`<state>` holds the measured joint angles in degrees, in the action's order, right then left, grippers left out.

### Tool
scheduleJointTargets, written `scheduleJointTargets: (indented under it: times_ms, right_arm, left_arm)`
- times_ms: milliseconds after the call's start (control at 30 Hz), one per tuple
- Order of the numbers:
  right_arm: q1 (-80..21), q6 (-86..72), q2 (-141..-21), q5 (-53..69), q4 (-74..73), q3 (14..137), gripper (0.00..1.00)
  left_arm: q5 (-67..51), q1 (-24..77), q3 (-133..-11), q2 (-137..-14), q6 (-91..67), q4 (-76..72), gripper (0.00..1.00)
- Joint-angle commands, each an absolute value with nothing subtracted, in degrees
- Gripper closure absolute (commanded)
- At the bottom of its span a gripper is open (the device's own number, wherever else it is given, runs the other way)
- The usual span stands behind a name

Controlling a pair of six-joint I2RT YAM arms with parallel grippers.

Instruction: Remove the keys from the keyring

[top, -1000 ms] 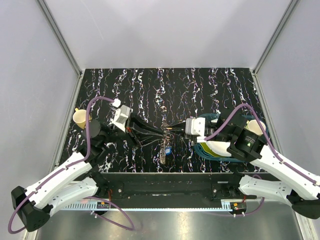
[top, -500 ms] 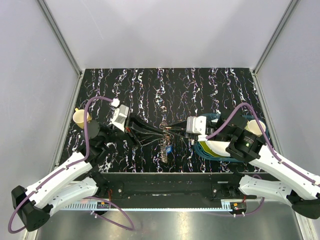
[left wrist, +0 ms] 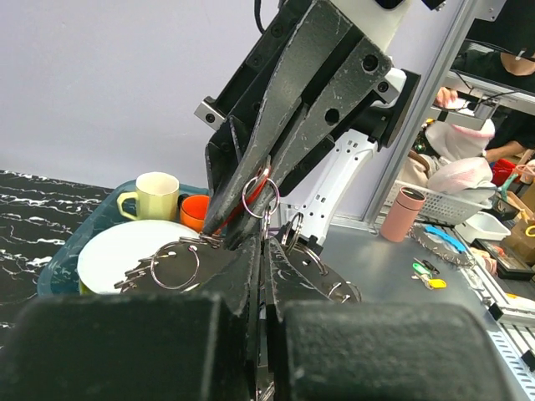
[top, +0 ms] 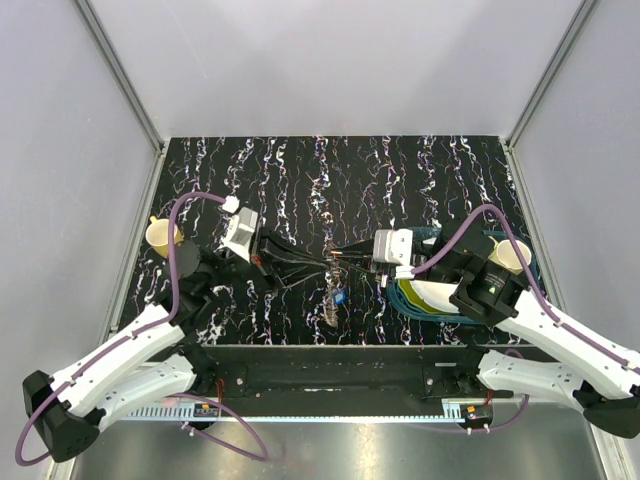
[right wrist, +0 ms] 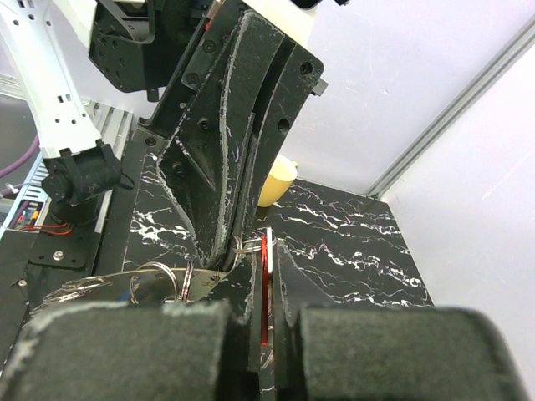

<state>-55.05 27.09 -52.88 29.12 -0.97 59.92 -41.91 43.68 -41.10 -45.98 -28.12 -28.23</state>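
My left gripper (top: 320,263) and right gripper (top: 341,256) meet tip to tip above the table's middle. The keyring (top: 331,300), a cluster of metal rings and pieces, hangs below them with the blue key (top: 340,297) in it. In the left wrist view my left gripper (left wrist: 263,244) is shut on the keyring, whose loose rings (left wrist: 174,266) spread beside the jaws. A small split ring (left wrist: 261,198) links to the red key (left wrist: 247,199). In the right wrist view my right gripper (right wrist: 269,255) is shut on the red key (right wrist: 264,280), seen edge-on.
A yellow cup (top: 160,235) stands at the left edge. A teal tray (top: 408,298) with a white plate (top: 432,293) and cups (top: 512,254) sits under the right arm. The plate (left wrist: 117,251), a mug (left wrist: 155,194) and an orange cup (left wrist: 194,209) show behind.
Both grippers have risen slightly while staying joined at the ring. The hanging cluster has swung a little. The left gripper has closed; the right has stayed shut.
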Motion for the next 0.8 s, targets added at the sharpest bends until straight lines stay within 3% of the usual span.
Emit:
scheduleJointTargets:
  times_ms: [0, 367, 767]
  right_arm:
    - [-55.0, 26.4, -51.9, 27.3, 1.2, 59.1, 1.00]
    - [-55.0, 28.4, -53.2, 21.4, -6.2, 59.1, 0.99]
    - [-55.0, 28.7, -55.5, 20.2, -6.4, 58.3, 0.89]
  left_arm:
    - [-36.0, 43.8, -41.0, -44.1, -26.5, -29.1, 1.00]
    - [-31.7, 43.8, -46.3, -41.5, -12.6, -7.7, 1.00]
    - [-28.5, 44.2, -46.1, -39.9, -3.3, -2.5, 1.00]
